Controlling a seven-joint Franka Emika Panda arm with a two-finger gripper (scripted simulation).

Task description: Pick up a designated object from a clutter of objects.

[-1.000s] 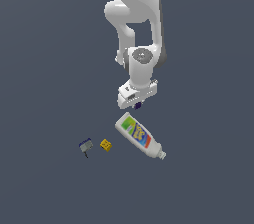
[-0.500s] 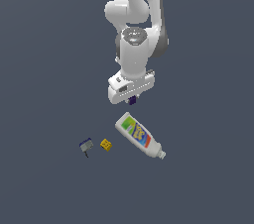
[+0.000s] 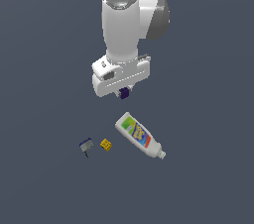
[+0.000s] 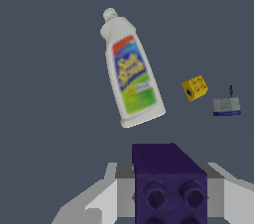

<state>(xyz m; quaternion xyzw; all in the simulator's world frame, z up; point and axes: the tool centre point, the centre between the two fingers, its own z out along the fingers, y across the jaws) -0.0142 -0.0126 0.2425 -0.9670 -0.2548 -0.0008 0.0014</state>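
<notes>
So the purple cube (image 3: 124, 92) isn't down with the clutter, it sits right in the fingers (image 3: 122, 91), clamped from both sides and hanging under the hand, well clear of the bench (image 3: 208, 183). In the wrist view the purple cube (image 4: 167, 182) fills the near foreground between the grey finger pads, studs facing the camera. Everything else lies below: the white bottle (image 3: 139, 135) on its side, the yellow block (image 3: 105, 144) and the grey-and-blue item (image 3: 86, 145) off toward the exterior view's left. I'd say the pick is basically done, the next move is just straight up.
</notes>
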